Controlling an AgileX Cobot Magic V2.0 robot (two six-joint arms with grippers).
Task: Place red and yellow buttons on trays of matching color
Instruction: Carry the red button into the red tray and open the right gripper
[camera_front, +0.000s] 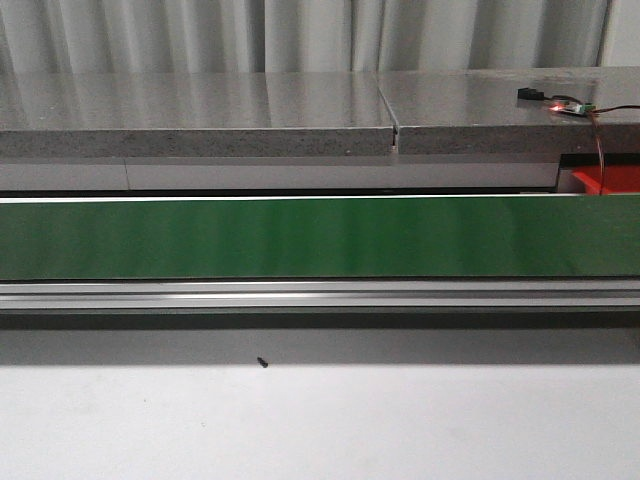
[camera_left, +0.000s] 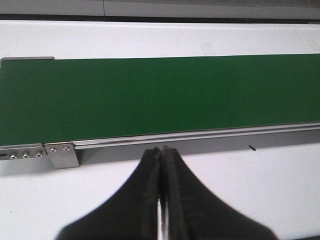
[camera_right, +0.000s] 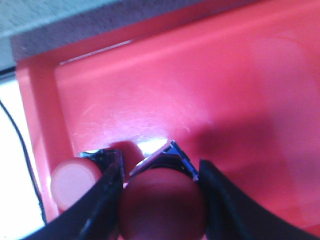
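**Red button held over the red tray**

The right pincer (camera_right: 162, 200) grips a round red plastic button (camera_right: 162, 205) just above the bright red plastic tray with a raised rim (camera_right: 165, 90), ready for release beside another red button (camera_right: 75, 182). The left pincer (camera_left: 162, 160) waits pressed closed, empty, near the long green belt (camera_left: 160, 95).
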